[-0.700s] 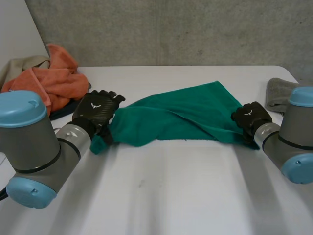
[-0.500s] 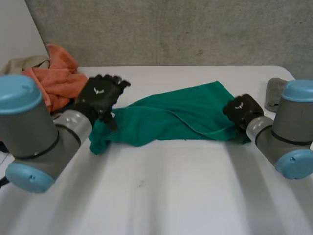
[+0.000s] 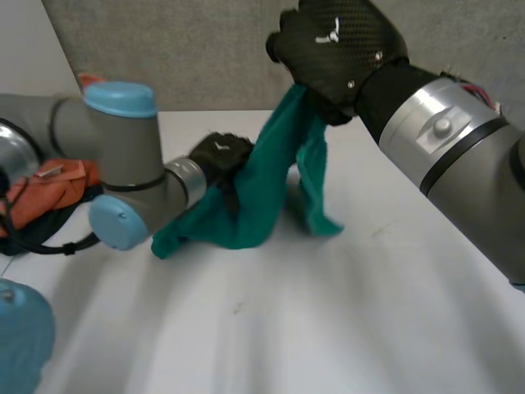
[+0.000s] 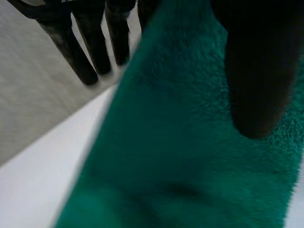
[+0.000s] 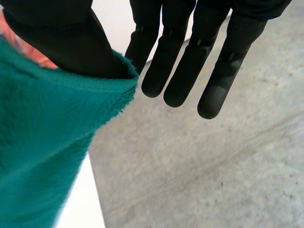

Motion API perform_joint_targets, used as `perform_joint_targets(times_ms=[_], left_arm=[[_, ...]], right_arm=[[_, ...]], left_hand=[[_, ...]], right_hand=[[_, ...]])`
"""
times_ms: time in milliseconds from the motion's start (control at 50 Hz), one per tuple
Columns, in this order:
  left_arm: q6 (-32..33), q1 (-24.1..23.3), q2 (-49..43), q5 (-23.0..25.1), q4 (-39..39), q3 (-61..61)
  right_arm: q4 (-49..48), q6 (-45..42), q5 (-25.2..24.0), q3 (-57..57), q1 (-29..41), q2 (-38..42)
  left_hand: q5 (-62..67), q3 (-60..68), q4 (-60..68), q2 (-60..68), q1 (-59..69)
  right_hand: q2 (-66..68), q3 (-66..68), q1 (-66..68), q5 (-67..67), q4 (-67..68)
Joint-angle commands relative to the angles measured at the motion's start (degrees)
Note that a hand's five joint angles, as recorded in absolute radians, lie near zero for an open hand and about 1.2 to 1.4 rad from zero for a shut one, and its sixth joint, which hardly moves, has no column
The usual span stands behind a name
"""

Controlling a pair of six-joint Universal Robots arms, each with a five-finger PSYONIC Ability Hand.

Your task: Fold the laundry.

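While the orange cloth [image 3: 37, 193] lies heaped at the frame's left edge, the left robot hand [image 3: 220, 156] sits low at centre-left, pinching the green towel [image 3: 262, 189] just above the desk [image 3: 369, 312]; the towel's long axis climbs steeply toward the upper right, where the right robot hand [image 3: 336, 49] clamps its top corner under the thumb; spreading it flat likely means drawing that higher hand rightward.

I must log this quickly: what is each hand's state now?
Left hand: shut on the green towel.
Right hand: shut on the green towel, held high.
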Motion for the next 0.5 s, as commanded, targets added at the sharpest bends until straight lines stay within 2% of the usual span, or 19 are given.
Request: perform_joint_targets(times_ms=[20, 80, 100, 180, 340, 500], left_arm=[[-0.72, -1.62, -2.17, -3.63, 1.87, 2.40], [-0.63, -0.92, -0.50, -9.96, 4.07, 3.02], [-0.63, -0.57, 1.16, -14.51, 5.38, 2.93], [-0.63, 0.22, 5.90, -21.48, 8.64, 2.93], [-0.19, 1.54, 16.89, -22.02, 15.05, -1.88], [-0.37, -1.53, 20.34, -23.51, 19.46, -17.79]], right_arm=[[0.00, 1.22, 0.38, -3.46, -1.54, 1.15], [0.70, 1.05, 0.82, -4.61, -3.39, 3.70], [1.40, 0.79, 1.43, -5.74, -4.70, 5.54], [2.99, -0.44, 4.32, -9.43, -6.38, 10.37], [2.90, -3.87, 14.35, -14.63, -7.09, 16.36], [-0.08, -2.65, 13.74, -7.61, -6.83, 18.30]], left_hand=[[57.89, 57.27, 58.32, 57.29, 56.69], [58.00, 57.38, 58.42, 57.40, 56.80], [58.00, 57.38, 58.42, 57.40, 56.80], [58.00, 57.38, 58.42, 57.40, 56.80], [58.00, 57.38, 58.42, 57.40, 56.80], [58.00, 57.38, 58.42, 57.40, 56.80]], right_hand=[[12.14, 11.83, 14.77, 13.31, 11.35], [12.14, 11.83, 14.77, 13.31, 11.35], [12.14, 11.83, 14.77, 13.31, 11.35], [12.14, 11.83, 14.77, 13.31, 11.35], [12.14, 11.83, 14.77, 13.31, 11.35], [12.14, 11.83, 14.77, 13.31, 11.35]])
